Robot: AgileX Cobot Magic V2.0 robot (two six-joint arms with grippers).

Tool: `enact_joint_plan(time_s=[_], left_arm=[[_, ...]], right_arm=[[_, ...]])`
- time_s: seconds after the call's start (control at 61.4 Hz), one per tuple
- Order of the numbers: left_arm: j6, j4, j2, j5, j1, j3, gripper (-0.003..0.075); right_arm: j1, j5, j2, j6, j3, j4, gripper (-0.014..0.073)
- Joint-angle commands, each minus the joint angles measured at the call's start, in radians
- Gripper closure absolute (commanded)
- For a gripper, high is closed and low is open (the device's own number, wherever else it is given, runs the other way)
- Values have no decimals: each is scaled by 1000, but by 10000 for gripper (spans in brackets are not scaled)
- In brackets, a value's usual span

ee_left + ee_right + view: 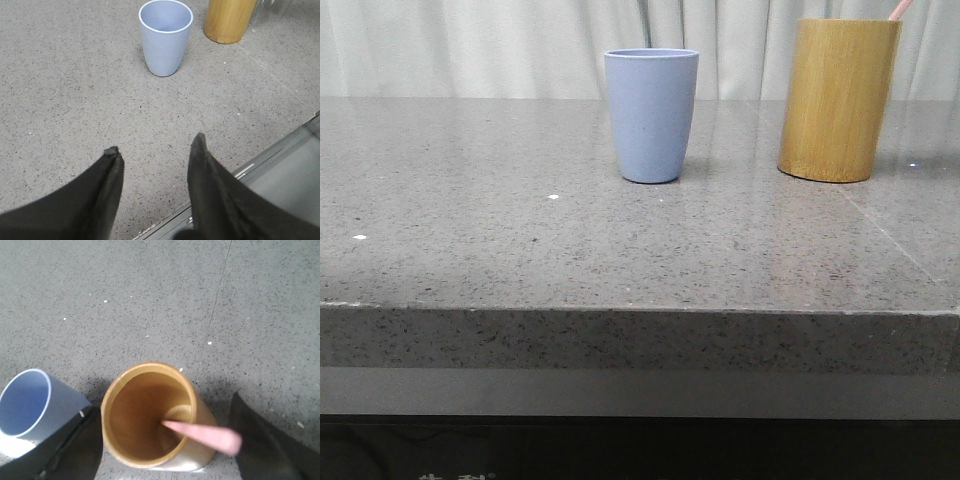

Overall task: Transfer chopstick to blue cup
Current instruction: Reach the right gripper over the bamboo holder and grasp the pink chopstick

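Note:
The blue cup [650, 115] stands upright and empty at the middle of the table, also seen in the left wrist view [165, 42] and the right wrist view [27, 410]. The pale pink chopstick [202, 435] leans inside the bamboo cylinder [150, 415], its tip poking above the rim [900, 9]. My right gripper [164, 407] is open above the cylinder, one dark finger on each side, and touches nothing. My left gripper [156, 145] hangs open and empty over the table's near edge, well short of the cup.
The bamboo cylinder [838, 100] stands to the right of the blue cup, a short gap between them. The grey speckled table [520, 240] is bare in front; its front edge [260, 160] runs under my left gripper. A curtain hangs behind.

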Motion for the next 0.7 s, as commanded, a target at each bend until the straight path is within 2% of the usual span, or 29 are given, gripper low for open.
enact_joint_plan(time_s=[0.0, 0.472, 0.684], left_arm=[[-8, -16, -8, -75, -5, -26, 405], [-8, -16, -2, -75, -5, -26, 405], [-8, -16, -2, -75, -5, -26, 405]], right_arm=[[-1, -47, -16, -15, -44, 44, 63], [-1, -48, -9, -15, -44, 22, 473], [-1, -45, -9, -15, -44, 22, 613]])
